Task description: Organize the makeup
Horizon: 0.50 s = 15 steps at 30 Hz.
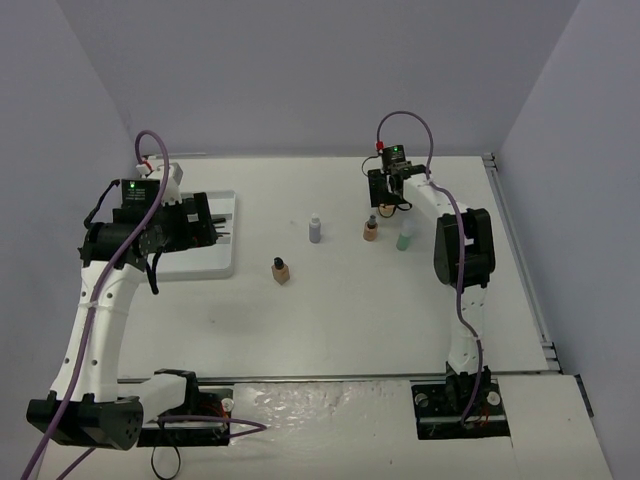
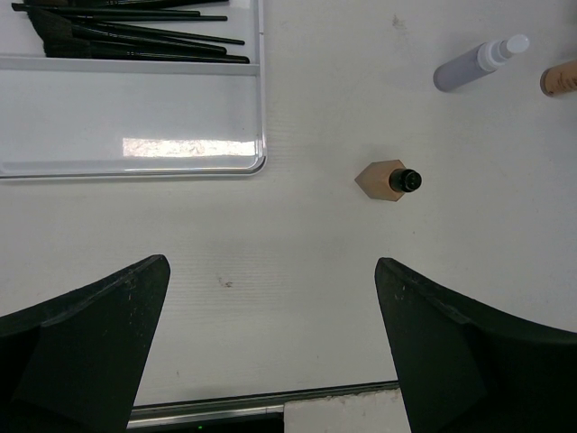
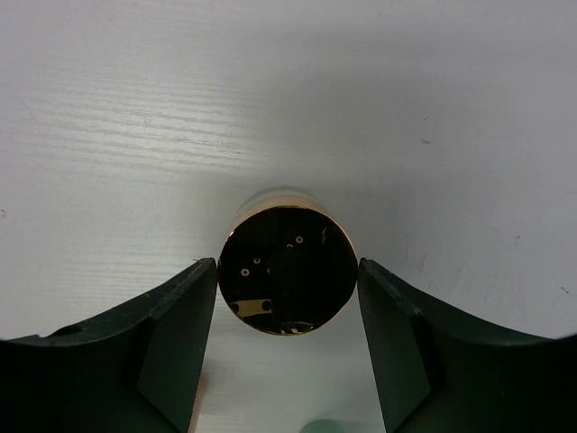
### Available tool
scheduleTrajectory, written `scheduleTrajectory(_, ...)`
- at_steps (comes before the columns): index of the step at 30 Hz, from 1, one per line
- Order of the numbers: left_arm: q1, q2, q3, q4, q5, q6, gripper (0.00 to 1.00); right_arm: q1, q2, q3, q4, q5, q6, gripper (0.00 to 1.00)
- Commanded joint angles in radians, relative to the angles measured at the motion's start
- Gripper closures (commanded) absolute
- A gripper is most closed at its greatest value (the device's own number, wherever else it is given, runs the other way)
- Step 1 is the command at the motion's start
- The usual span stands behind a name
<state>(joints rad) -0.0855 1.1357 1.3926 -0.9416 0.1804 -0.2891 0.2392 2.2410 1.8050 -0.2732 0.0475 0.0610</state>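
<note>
A tan round compact (image 3: pixel 288 271) with a shiny black top lies on the white table. My right gripper (image 3: pixel 288 264) has one finger against each side of it, closing on it at the far side of the table (image 1: pixel 388 205). My left gripper (image 2: pixel 270 307) is open and holds nothing, hovering by the tray's right edge (image 1: pixel 213 228). Thin black brushes (image 2: pixel 135 36) lie in the white tray (image 2: pixel 135 167). A tan bottle with a black cap (image 2: pixel 383 180) lies on the table to the tray's right (image 1: pixel 281 270).
A grey bottle (image 1: pixel 316 229), a beige bottle (image 1: pixel 371 229) and a green-white bottle (image 1: pixel 404 238) stand in a row near the right arm. The green bottle (image 3: pixel 323 426) shows just below the compact. The table's metal front edge (image 2: pixel 270 401) runs along the near side.
</note>
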Motion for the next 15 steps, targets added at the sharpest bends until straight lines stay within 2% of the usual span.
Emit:
scheduleTrajectory(1, -0.011, 0.000, 0.025, 0.037, 0.009, -0.010, 0.03, -0.016, -0.003, 0.045, 0.016, 0.003, -0.012, 0.46)
scheduleTrajectory(5, -0.013, 0.000, 0.026, 0.037, 0.008, -0.009, 0.03, -0.021, -0.002, 0.046, 0.016, 0.001, -0.021, 0.63)
scheduleTrajectory(10, -0.013, 0.004, 0.030, 0.037, 0.012, -0.009, 0.03, -0.019, -0.031, 0.064, 0.020, -0.010, -0.050, 0.98)
scheduleTrajectory(15, -0.013, 0.012, 0.042, 0.040, 0.011, -0.007, 0.03, 0.003, -0.112, 0.071, 0.037, -0.012, -0.118, 1.00)
